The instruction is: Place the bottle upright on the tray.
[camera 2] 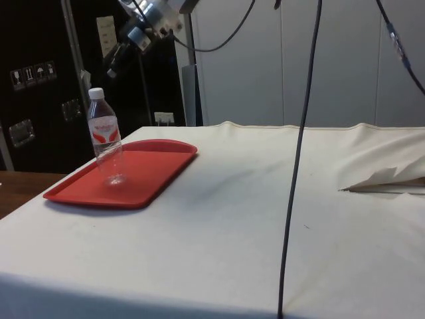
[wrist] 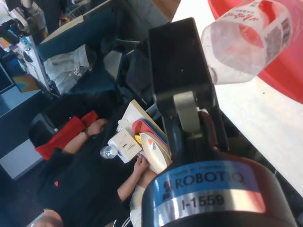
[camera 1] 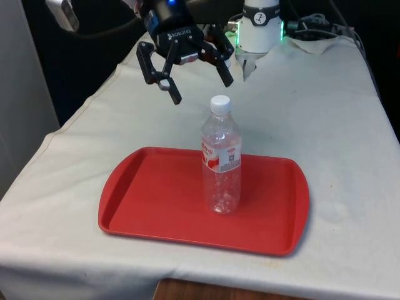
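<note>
A clear plastic bottle [camera 1: 221, 169] with a white cap and a red-and-white label stands upright on the red tray [camera 1: 156, 194], right of the tray's middle in the front view. My gripper [camera 1: 201, 87] hangs open and tilted above and behind the cap, touching nothing and with nothing between its fingers. In the side view the bottle [camera 2: 106, 139] stands near the tray's [camera 2: 156, 166] middle, and the gripper [camera 2: 116, 60] is up above it. In the wrist view one black finger [wrist: 182, 71] lies beside the bottle [wrist: 246, 38] and a strip of the tray [wrist: 289, 85].
The tray lies near the table's front edge [camera 1: 206, 275]. A black cable [camera 2: 292, 199] hangs down across the side view. A fold of cloth [camera 2: 385, 179] rises at that view's right. In the wrist view a person's hand [wrist: 142, 163] rests on papers beyond the table.
</note>
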`<state>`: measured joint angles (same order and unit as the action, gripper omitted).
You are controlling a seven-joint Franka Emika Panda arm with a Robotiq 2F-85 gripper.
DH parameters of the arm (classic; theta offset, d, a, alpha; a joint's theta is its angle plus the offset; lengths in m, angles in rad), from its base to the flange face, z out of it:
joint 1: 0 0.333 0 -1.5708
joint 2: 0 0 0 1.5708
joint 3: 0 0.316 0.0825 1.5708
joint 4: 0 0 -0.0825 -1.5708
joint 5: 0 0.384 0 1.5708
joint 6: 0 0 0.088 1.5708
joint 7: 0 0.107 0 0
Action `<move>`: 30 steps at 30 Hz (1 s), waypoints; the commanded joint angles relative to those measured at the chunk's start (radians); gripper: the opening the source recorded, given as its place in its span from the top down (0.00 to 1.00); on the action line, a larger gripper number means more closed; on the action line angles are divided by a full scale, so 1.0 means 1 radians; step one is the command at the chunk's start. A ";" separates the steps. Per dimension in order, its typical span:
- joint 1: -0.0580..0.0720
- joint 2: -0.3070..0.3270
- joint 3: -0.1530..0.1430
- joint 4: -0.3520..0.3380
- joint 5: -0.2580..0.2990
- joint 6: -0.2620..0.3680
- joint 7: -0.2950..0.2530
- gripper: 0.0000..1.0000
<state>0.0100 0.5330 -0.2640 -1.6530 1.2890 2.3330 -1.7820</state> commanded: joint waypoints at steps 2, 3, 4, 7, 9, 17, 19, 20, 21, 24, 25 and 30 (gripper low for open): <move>0.003 -0.013 -0.003 -0.006 -0.005 0.002 0.010 0.00; 0.003 -0.016 -0.004 -0.006 -0.005 0.001 0.012 0.00; 0.003 -0.021 -0.004 -0.005 -0.005 0.000 0.015 0.00; 0.000 -0.021 -0.002 0.000 0.000 -0.003 0.011 0.00; 0.003 -0.030 -0.006 -0.003 -0.007 -0.002 0.022 0.00; 0.006 -0.047 -0.014 0.001 -0.012 -0.004 0.035 0.00; 0.006 -0.051 -0.015 0.002 -0.013 -0.004 0.036 0.00; 0.006 -0.052 -0.015 0.002 -0.013 -0.004 0.037 0.00; 0.006 -0.056 -0.018 0.004 -0.015 -0.004 0.037 0.00; 0.008 -0.060 -0.022 0.006 -0.018 -0.002 0.038 0.00; 0.009 -0.061 -0.024 0.008 -0.019 -0.002 0.038 0.00; 0.013 -0.064 -0.031 0.013 -0.025 0.001 0.039 0.00</move>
<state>0.0160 0.4730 -0.2890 -1.6360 1.2820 2.3270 -1.7590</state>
